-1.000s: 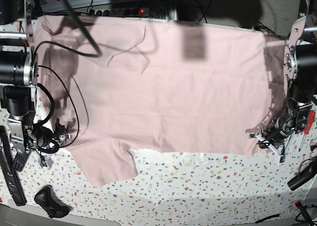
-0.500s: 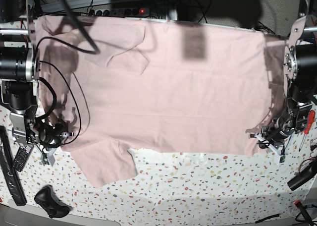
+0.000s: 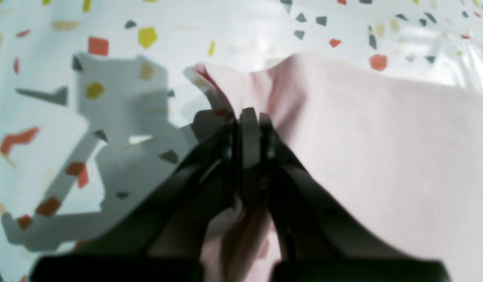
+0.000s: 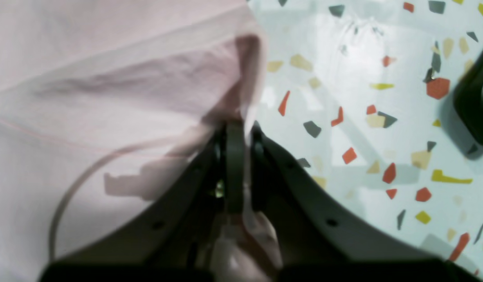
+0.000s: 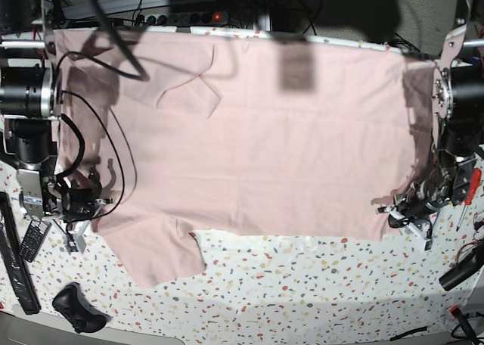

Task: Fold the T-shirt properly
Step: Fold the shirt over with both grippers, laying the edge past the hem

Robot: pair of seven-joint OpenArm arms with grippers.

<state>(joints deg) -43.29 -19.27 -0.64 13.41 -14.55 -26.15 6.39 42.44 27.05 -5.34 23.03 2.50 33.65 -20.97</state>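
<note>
I see the T-shirt [image 5: 257, 133] spread flat over the speckled table [image 5: 302, 292], filling the upper frame. Left gripper [image 3: 249, 117] is pinched on its corner at lower right; right gripper [image 4: 235, 129] is pinched on its edge at lower left.

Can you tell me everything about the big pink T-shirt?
The T-shirt is pale pink, soft-looking cloth, spread flat and plain side up over the speckled table, lightly wrinkled. One short sleeve sticks out at the near edge. The left gripper and the right gripper each pinch a near corner.
</note>
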